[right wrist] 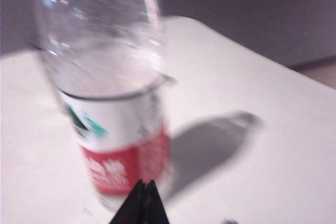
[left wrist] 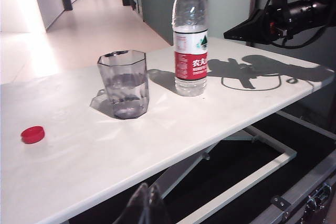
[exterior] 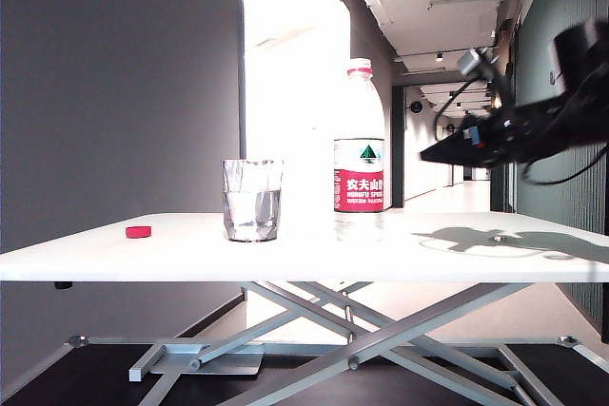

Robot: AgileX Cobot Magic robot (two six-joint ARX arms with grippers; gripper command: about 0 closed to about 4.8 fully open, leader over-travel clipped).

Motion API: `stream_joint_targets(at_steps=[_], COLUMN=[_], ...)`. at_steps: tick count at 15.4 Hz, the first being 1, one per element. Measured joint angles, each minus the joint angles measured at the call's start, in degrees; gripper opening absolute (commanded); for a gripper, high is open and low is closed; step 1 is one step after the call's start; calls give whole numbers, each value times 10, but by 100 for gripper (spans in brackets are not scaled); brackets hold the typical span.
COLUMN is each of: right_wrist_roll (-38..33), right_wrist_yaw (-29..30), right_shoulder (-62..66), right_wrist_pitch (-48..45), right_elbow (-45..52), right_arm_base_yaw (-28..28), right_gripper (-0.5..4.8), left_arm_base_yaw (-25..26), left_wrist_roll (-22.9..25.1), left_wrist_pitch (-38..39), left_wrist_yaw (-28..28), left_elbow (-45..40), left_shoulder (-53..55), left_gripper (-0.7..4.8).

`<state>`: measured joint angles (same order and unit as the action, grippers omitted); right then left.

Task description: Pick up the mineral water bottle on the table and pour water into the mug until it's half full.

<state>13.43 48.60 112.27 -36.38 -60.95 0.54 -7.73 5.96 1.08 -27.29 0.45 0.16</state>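
Standing uncapped on the white table [exterior: 95,259], the clear red-labelled plastic bottle [exterior: 359,145] was just right of the faceted glass mug [exterior: 252,199]. Probably thin-walled, slippery; grasp at label. Right gripper [right wrist: 143,203] clenched empty beside it; left gripper [left wrist: 147,205] clenched, off the table's near edge.

On the white table [exterior: 114,256] with its grey frame, the clear bottle [exterior: 359,154] at 1 o'clock wears a red-and-white label with a green mountain logo, white characters and a red neck ring, the faceted mug [exterior: 252,200] is colourless glass, and a red cap [exterior: 139,231] lies at 9 o'clock.
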Motion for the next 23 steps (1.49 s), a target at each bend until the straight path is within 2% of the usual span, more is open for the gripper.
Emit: stream_joint_targets(at_steps=[1,3,5,7,9,13,18,23], right_wrist_roll=[22,16,-20,-68,-76,-94,-111,-105], right_wrist_yaw=[-46,-110,-191,-299,-352,-421,-425,-425], right_shoulder=[-50,-125,-206,-331,-416,-582,-749,-900], right_wrist_pitch=[-2,-32,-72,-101,-106,-89,-42,153], right_elbow=[55,146,228,338,408,506,605,605], right_arm_base_yaw=[1,2,2,7,16,24,25,25], right_gripper=[-6,-6,-6,-6,-6,-6,-6,-6], left_arm_base_yaw=[0,0,0,0,0,0,0,0], left_wrist_roll=[-1,-4,-5,-9,-11,-15,-17,-17], left_wrist_pitch=[0,0,0,0,0,-8,-13,-13], left_wrist_yaw=[-2,-2,-2,-2,-1,1,1,1], left_elbow=[0,0,0,0,0,0,0,0], left_shoulder=[0,0,0,0,0,0,0,0], left_gripper=[-6,-6,-6,-6,-6,-6,-6,-6])
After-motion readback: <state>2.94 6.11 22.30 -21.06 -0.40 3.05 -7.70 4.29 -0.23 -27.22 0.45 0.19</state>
